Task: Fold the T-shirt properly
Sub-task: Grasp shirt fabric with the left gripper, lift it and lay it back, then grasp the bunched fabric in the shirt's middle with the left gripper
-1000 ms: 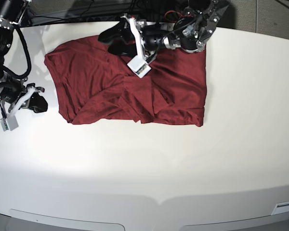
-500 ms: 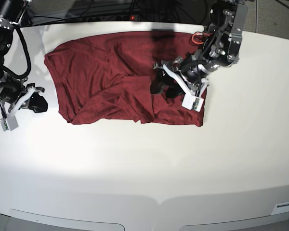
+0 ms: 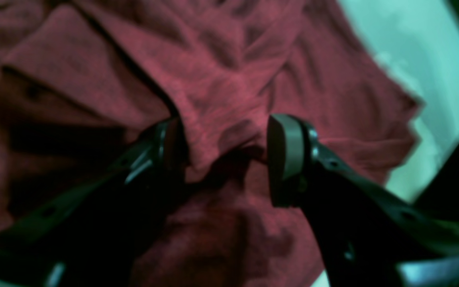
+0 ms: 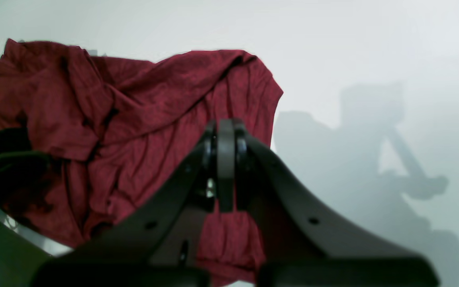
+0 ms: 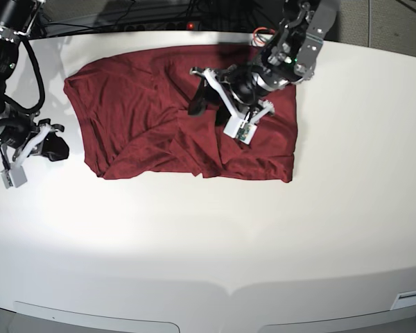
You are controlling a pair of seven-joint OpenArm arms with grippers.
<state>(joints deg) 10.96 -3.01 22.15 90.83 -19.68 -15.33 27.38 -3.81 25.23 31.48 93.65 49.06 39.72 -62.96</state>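
Observation:
The maroon T-shirt [image 5: 132,118] lies wrinkled and partly folded over itself on the white table [image 5: 215,243]. My left gripper [image 5: 200,97] hovers well above the shirt's middle. In the left wrist view the left gripper [image 3: 225,155] is open, its fingers [image 3: 287,159] appearing on either side of a raised fold of the T-shirt [image 3: 221,79] without pinching it. My right gripper [image 5: 52,147] rests by the shirt's left edge, off the cloth. The right wrist view shows the right gripper [image 4: 225,159] shut with nothing held, and the T-shirt [image 4: 142,111] beyond it.
Cables and dark equipment [image 5: 159,17] run along the table's far edge. The right-wrist arm's black links [image 5: 7,62] rise at the far left. A small white fitting [image 5: 410,302] sits at the near right corner.
My left arm has swung from the shirt's right side down and left to its middle, still open. The right arm has not moved. The shirt's lie looks unchanged.

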